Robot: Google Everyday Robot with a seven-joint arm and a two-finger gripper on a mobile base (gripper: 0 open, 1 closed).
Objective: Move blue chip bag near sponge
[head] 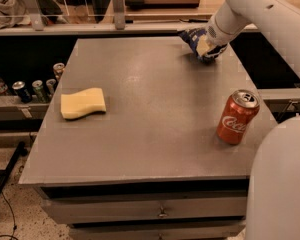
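Observation:
The blue chip bag (192,36) is at the far right of the grey table (155,149), dark blue with white lettering. My gripper (204,47) comes down from the upper right, and its cream fingers are closed on the bag; the bag's right part is hidden behind them. The pale yellow sponge (83,103) lies flat near the table's left edge, far from the bag and the gripper.
A red Coca-Cola can (237,117) stands upright near the table's right front. Several cans (36,88) stand on a lower shelf left of the table. My white body (282,184) fills the lower right. A railing runs behind the table.

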